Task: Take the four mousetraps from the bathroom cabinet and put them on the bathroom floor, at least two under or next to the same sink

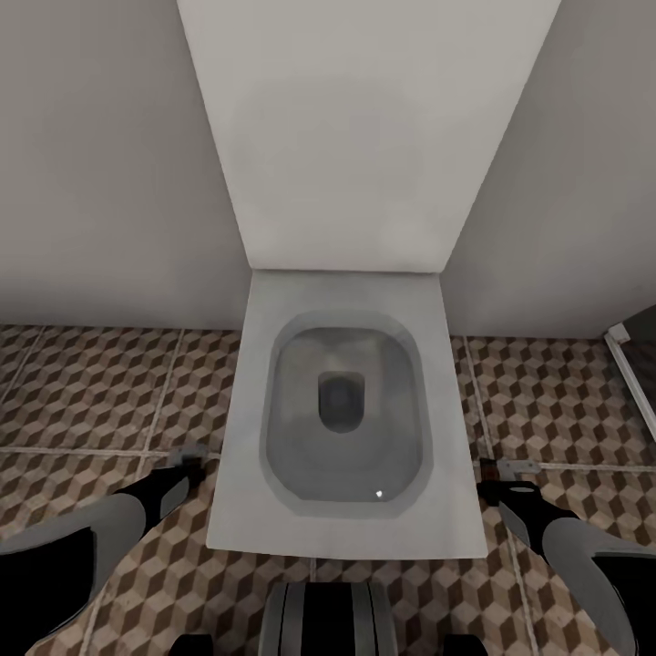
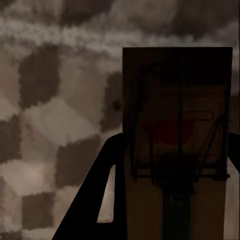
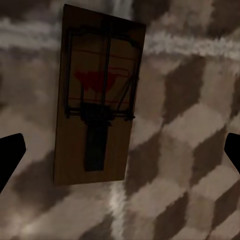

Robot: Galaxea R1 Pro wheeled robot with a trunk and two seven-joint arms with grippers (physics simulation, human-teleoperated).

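Left jaws pinch a light, stiff mousetrap (image 2: 177,145) by its edges; right jaws spread above another mousetrap (image 3: 97,100) lying on the bathroom floor (image 3: 190,150) beside the toilet (image 1: 346,410).

A mousetrap (image 3: 97,97) lies flat on the cube-patterned bathroom floor (image 3: 190,150), between the open end effector's (image 3: 120,157) dark fingertips (image 3: 10,155).

Home bathroom, by my reckoning. White square-bowled toilet (image 1: 344,419) straight ahead of me, set against boxed-in white cistern panel (image 1: 364,128). Plain pale walls (image 1: 100,155) either side. Bathroom floor (image 1: 91,392): brown-beige cube-pattern tiles, pale grout lines.
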